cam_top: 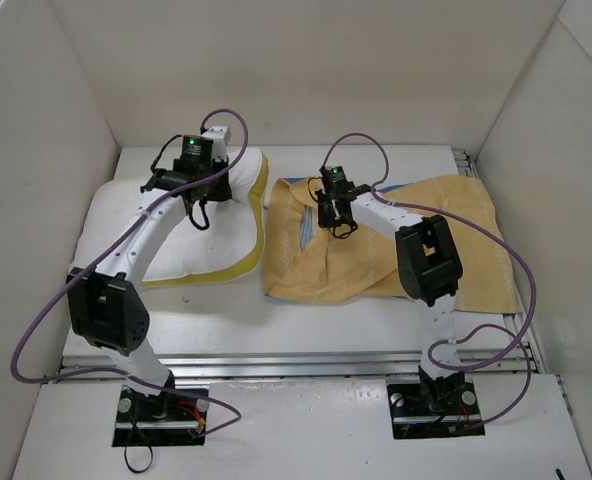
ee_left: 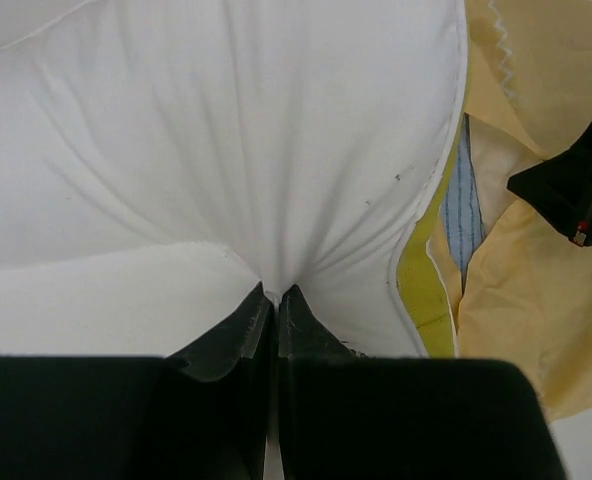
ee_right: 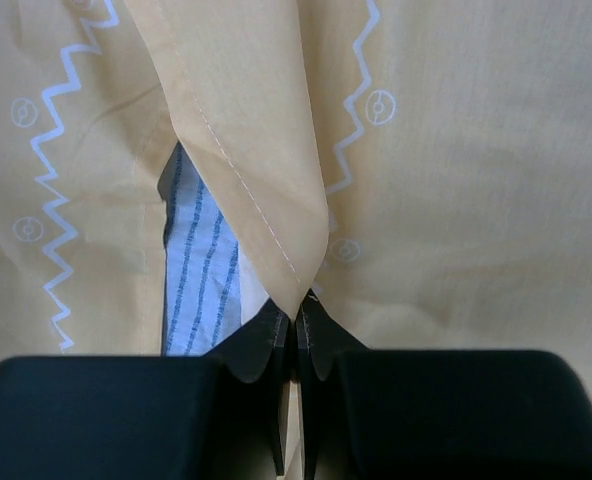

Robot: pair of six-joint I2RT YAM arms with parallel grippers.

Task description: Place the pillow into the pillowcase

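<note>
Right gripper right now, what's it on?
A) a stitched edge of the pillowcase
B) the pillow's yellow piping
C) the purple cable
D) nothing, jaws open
A: the right wrist view shows the right gripper shut on a stitched yellow-orange fold of the pillowcase; the left gripper pinches the pillow.

The pillow (ee_left: 226,130) is soft, matt white cloth; the pillowcase (ee_right: 476,200) is thin, smooth yellow-orange fabric with stitched hems.
</note>
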